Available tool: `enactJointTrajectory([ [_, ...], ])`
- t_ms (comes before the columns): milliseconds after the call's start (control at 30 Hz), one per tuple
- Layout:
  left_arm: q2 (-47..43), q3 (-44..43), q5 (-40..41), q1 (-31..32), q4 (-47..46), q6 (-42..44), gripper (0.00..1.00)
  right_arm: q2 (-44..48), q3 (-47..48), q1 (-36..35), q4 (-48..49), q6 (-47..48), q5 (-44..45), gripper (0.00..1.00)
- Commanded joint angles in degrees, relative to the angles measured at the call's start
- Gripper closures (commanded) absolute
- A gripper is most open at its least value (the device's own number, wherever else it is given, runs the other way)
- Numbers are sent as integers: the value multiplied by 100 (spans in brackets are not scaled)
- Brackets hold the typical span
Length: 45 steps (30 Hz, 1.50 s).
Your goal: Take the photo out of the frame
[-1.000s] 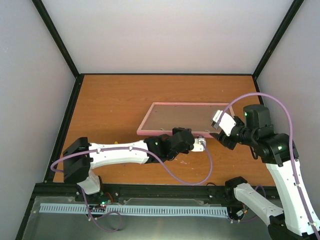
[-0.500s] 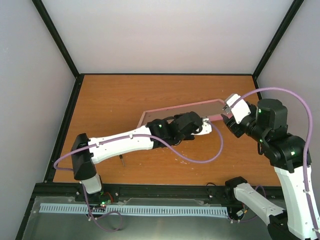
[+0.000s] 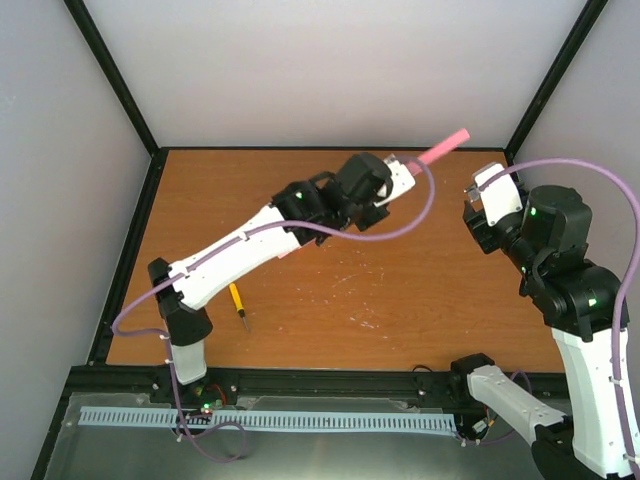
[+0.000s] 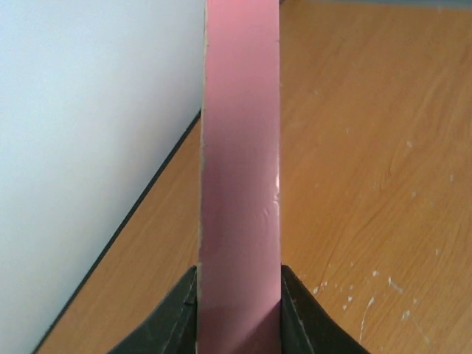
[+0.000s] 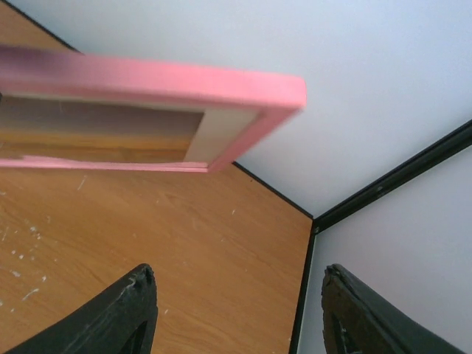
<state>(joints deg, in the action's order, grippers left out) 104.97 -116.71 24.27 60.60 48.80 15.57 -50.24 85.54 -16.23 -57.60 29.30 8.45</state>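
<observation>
The pink frame (image 3: 445,146) is held up in the air over the back of the table, edge-on to the top view, so only a short pink bar shows past my left gripper (image 3: 400,172). In the left wrist view its pink edge (image 4: 240,147) runs straight up between the two dark fingers, and my left gripper (image 4: 240,276) is shut on it. In the right wrist view the frame's corner (image 5: 147,81) hangs above and to the left, apart from my right gripper (image 5: 237,274), which stands open with nothing in it. The photo is hidden.
A yellow-handled tool (image 3: 236,303) lies on the orange table (image 3: 330,300) near the left arm's base. Pale walls with black corner posts (image 3: 545,80) close in the back and sides. My right gripper (image 3: 487,195) hovers by the right wall.
The left arm lifted the frame off the table, up and towards the back, turning it on edge. The right gripper drew away from the frame's right corner and opened wider.
</observation>
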Motion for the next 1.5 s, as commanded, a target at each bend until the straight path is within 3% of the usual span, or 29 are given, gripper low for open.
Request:
enactJointTrajectory([
  [0, -79, -1077, -642, -371, -359, -1293, 99, -96, 234, 41, 182, -136, 175, 39],
  [267, -216, -1582, -2144, -1494, -78, -3398, 99, -115, 174, 84, 202, -140, 109, 40],
  [433, -395, -1153, -3229, -2329, 163, -4503, 99, -62, -48, 80, 217, -164, 21, 39],
  [767, -2195, 3340, -4285, -3468, -2116, -5721, 99, 275, -990, 80, 452, -230, -133, 40],
  [1033, -3321, 6499, -4150, -3737, -4075, -6479, 99, 340, -2277, 90, 944, -723, -948, 41],
  [1200, -3603, 7832, -3931, -3740, -5303, -6681, 99, -43, -3034, 86, 1635, -959, -1508, 43],
  [1467, -3595, 9005, -3189, -3740, -6464, -6840, 99, -955, -3818, 89, 2623, -956, -2160, 44],
])
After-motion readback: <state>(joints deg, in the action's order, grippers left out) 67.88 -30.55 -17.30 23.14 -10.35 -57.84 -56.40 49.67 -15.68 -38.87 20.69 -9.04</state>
